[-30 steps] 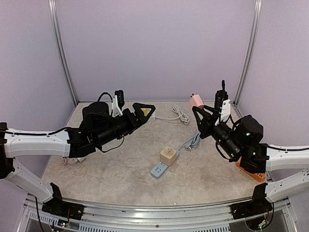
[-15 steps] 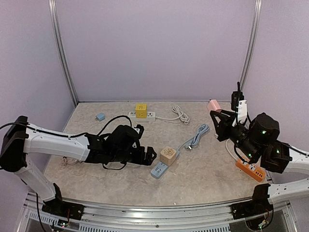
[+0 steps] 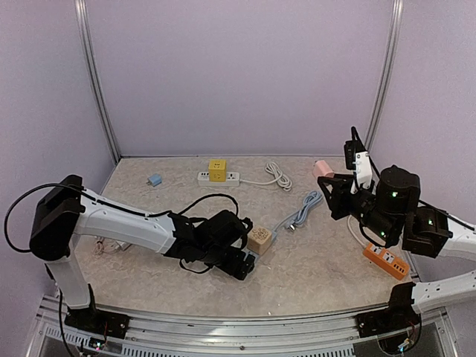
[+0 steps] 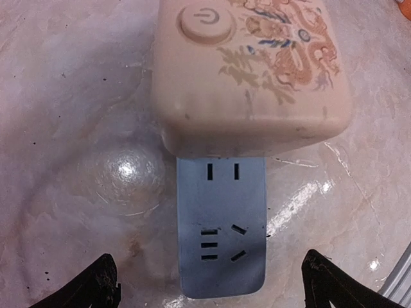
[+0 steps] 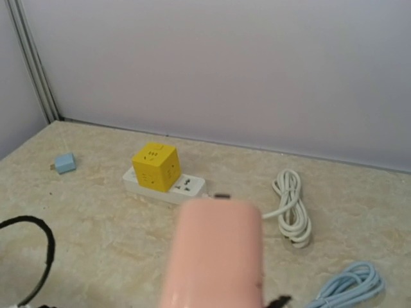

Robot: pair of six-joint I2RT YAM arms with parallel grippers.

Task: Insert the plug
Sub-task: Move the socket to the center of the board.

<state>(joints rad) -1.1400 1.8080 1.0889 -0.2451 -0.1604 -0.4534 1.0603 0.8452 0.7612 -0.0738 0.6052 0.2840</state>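
My left tool [image 4: 212, 287] has swung down from the back to the near part of the surface [image 4: 77, 96], fingers wide apart either side of the blue power strip [image 4: 221, 224]. A beige cube [image 4: 253, 70] covers the strip's far end. Farther right, my right tool [image 3: 327, 178] is clamped on the pink plug [image 5: 215, 256], held off the surface. At the back, a yellow cube [image 5: 155, 167] sits on a white strip [image 5: 186, 187].

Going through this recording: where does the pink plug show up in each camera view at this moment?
Top external: the pink plug is at the right rear, just ahead of the right arm.
Left wrist: not in it.
Right wrist: bottom centre, close to the lens and blurred.
Shared landmark: the white coiled cable, visible from above and from the right wrist.
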